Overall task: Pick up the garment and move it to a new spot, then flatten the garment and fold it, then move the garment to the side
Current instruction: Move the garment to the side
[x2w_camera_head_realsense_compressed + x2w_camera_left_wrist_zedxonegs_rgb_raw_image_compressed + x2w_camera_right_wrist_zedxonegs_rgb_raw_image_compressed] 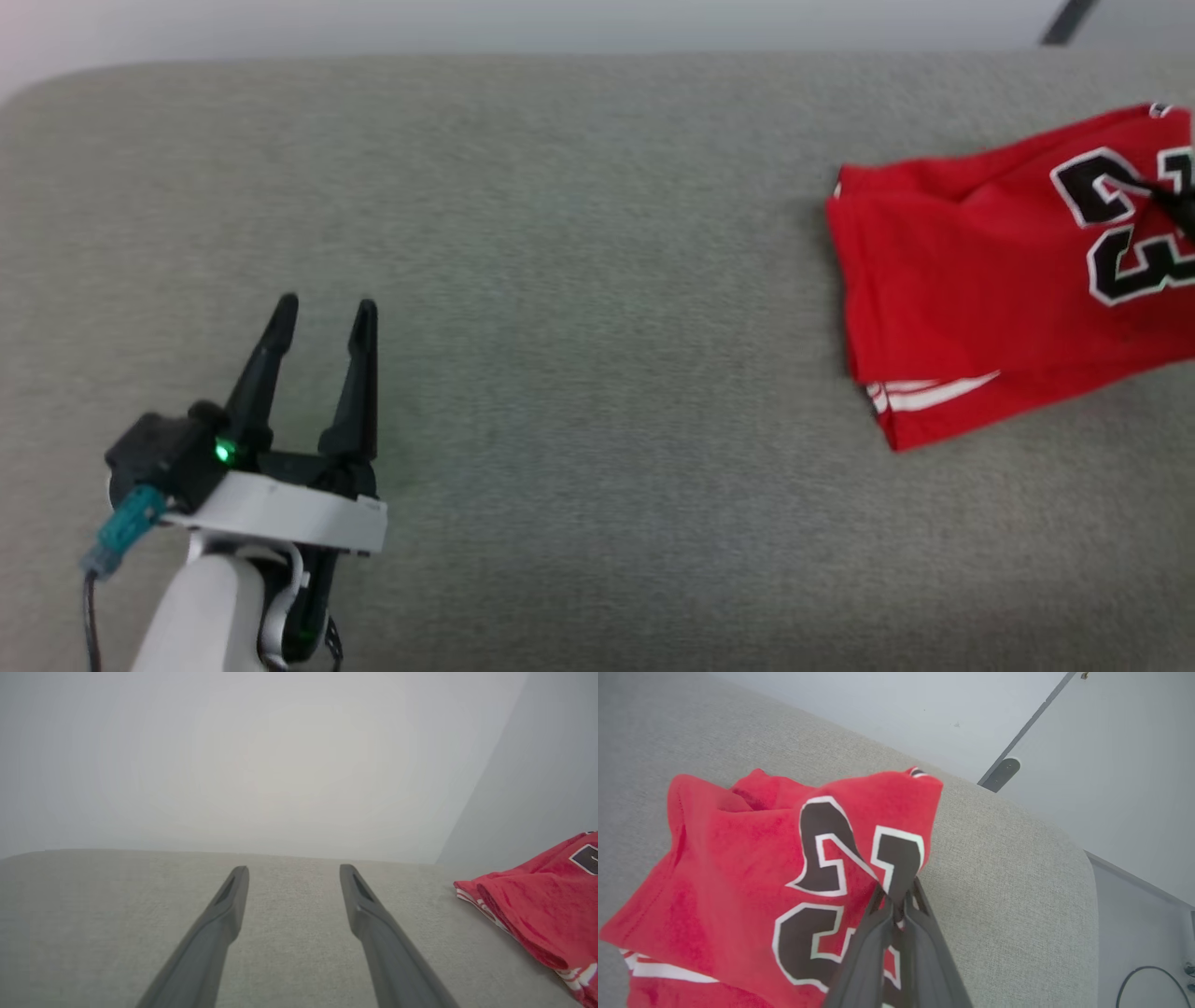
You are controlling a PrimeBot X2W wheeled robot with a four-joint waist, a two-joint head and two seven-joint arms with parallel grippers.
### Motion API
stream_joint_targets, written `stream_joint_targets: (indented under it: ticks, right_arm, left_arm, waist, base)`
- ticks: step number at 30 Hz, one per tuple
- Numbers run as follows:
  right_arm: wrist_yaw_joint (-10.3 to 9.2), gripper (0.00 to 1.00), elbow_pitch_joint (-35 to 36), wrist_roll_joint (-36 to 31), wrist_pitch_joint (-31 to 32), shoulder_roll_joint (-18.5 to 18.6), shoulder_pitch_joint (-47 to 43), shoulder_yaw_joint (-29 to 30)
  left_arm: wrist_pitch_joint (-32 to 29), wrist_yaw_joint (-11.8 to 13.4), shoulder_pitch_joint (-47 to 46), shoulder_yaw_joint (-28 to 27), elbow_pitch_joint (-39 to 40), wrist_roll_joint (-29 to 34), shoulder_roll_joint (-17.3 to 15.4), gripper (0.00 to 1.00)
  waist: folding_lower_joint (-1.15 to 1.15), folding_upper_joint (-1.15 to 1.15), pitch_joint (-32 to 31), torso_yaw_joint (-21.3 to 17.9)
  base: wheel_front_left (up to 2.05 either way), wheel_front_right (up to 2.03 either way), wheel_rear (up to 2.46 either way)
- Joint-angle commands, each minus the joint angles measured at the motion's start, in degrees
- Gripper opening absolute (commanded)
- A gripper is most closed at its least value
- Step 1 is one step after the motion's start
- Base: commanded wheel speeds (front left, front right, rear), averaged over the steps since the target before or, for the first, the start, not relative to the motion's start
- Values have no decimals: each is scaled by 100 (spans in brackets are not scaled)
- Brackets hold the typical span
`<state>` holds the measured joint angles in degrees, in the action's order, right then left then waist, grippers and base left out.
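The right gripper (897,895) is seen in the right wrist view with its two dark fingers drawn together on a raised fold of the garment (752,858), pinched at the black-and-white number just below the frame's centre. The cloth is lifted into a small peak at the pinch, while the rest lies on the grey fabric surface (1017,882) toward the left and lower left. In the head view the garment is found at the right edge, in a compact, layered shape with white stripes at its lower corner, and is cut off by the frame.

From this shape the folding is judged to be done and the last step, moving the garment aside, to be in hand, though a first pickup cannot be ruled out. For the next move a firm pinch is called for, with the layers carried or dragged together so that the fold is not undone.

The left gripper (325,308) is held at the lower left of the head view, fingers fully parted around nothing and pointing up the frame, its pale forearm rising from the bottom edge. It is well apart from the garment.
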<state>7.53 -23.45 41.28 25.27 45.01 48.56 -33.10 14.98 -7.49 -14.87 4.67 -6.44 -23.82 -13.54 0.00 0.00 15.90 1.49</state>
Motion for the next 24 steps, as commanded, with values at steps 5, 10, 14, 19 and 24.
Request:
stream_joint_targets:
  ticks: [5,10,14,19,24]
  right_arm:
    - [-8,0,-282,-80,-452,159,516,-278]
    - [-8,0,-628,-154,-813,338,896,-495]
    - [-8,0,-918,-249,-1067,488,1146,-653]
    - [-8,0,-1224,-384,-1286,613,1352,-814]
    - [-8,0,-1665,-604,-1537,745,1623,-983]
  left_arm:
    - [19,1,-362,132,34,86,-150,100]
    - [19,1,-607,264,48,133,-226,100]
    - [19,1,-773,360,39,155,-285,100]
    - [19,1,-899,410,62,154,-330,100]
    - [19,1,-1020,495,101,148,-369,100]
  waist:
    - [0,0,697,-707]
    - [0,0,941,-890]
    - [0,0,1103,-972]
    - [0,0,1261,-1011]
    - [0,0,1446,-988]
  base:
    - [0,0,0]
    - [0,0,0]
    - [0,0,0]
    - [0,0,0]
    - [0,0,0]
